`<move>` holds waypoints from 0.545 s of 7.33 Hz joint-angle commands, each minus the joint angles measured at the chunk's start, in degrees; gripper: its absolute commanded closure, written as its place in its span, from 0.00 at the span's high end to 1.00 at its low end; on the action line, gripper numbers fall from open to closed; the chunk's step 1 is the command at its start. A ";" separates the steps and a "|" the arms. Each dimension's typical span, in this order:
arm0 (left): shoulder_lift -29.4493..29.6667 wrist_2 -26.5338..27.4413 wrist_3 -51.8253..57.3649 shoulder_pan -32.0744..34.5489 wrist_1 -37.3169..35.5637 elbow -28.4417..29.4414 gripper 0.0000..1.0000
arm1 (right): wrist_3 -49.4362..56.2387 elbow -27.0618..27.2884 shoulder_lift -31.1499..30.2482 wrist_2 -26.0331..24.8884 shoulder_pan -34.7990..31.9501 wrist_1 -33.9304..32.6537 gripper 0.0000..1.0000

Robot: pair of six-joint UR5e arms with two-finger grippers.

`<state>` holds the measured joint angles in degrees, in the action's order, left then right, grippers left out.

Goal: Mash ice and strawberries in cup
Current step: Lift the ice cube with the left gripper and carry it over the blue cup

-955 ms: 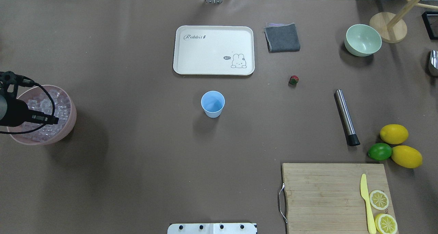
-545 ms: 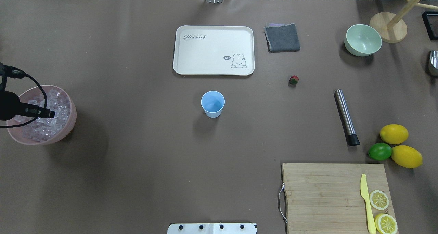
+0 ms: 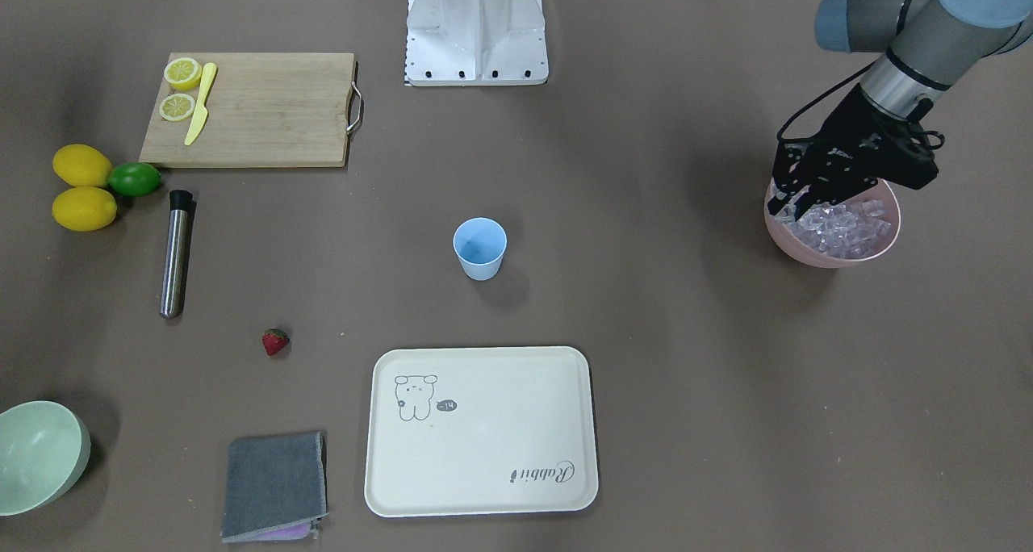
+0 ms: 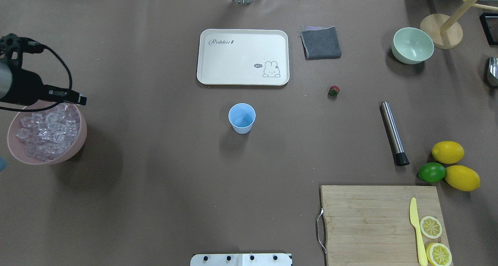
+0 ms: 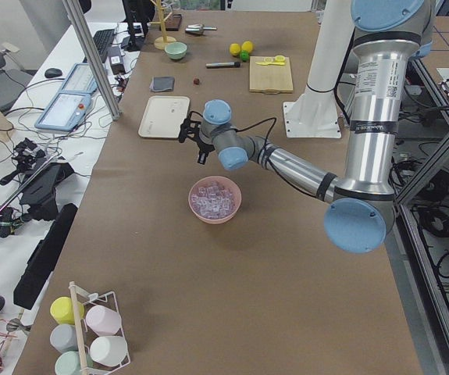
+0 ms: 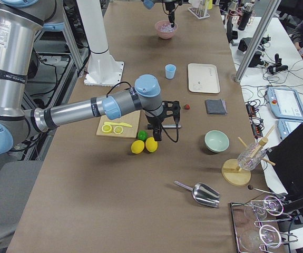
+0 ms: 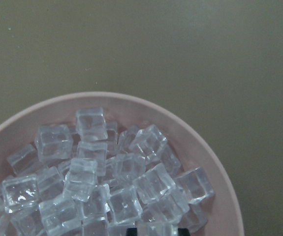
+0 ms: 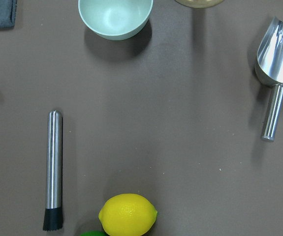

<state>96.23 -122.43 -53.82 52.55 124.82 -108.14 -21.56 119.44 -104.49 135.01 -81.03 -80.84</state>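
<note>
- Ice cubes [image 7: 107, 182], small, clear and glassy, lie heaped in a wide pink plastic bowl [image 3: 815, 255] at the robot's left end of the brown table [image 4: 155, 180].
- The small pale blue plastic cup [image 4: 242, 119] stands upright mid-table, near the cream rabbit-print tray [image 4: 233, 60] but not touching it.
- The small red strawberry with a green cap [image 4: 334, 90] lies on the table between the cup and a steel muddler with a black tip [image 4: 393, 132], well apart from both.
- The left gripper [image 3: 792, 207] hangs above the bowl's rim on the cup's side. In the wrist view its dark fingertips [image 7: 131, 231] seem clenched on one cube.
- The right gripper [image 6: 158, 136] hangs near two yellow lemons [image 6: 144, 145]. Its claw is parted.
</note>
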 commanded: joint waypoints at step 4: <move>18.45 12.27 -14.01 -15.25 -7.13 5.74 0.00 | 1.17 -8.84 -2.21 6.81 -0.09 16.62 1.00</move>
<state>111.25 -114.00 -65.18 41.11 119.48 -103.72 -20.42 114.70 -106.44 138.41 -81.05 -71.02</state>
